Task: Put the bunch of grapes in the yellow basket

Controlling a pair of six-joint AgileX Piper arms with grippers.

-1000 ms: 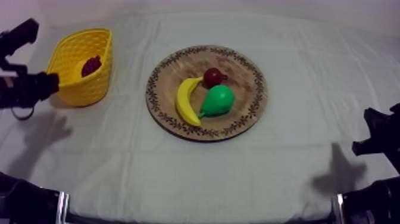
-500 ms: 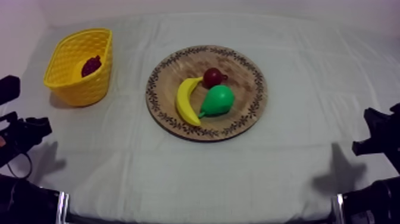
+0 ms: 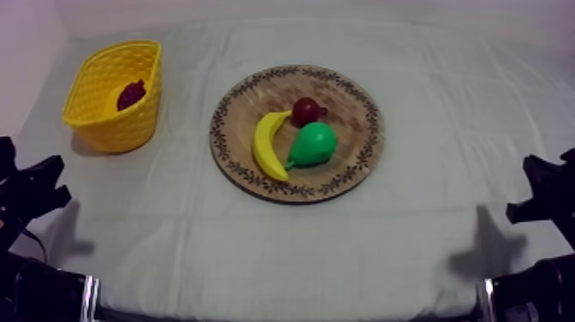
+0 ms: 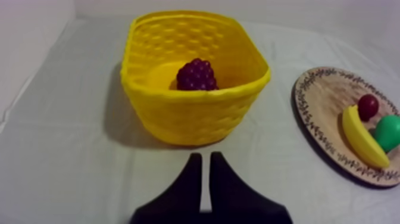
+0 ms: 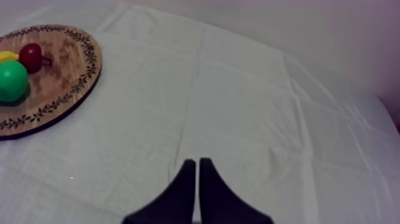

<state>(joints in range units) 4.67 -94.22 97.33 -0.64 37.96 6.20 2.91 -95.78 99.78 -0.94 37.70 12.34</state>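
Ahead of left gripper (image 4: 205, 156), grapes (image 4: 196, 75) inside yellow basket (image 4: 178, 116)

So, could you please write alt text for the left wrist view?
Grapes lie in the yellow basket, just ahead of the shut left tool. Beside it, a board holds a banana, a pear and a small red fruit.

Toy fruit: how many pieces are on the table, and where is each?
4. The bunch of grapes lies in the yellow basket; the banana, the pear and the small red fruit sit on the wooden board. The basket's walls might hide more.
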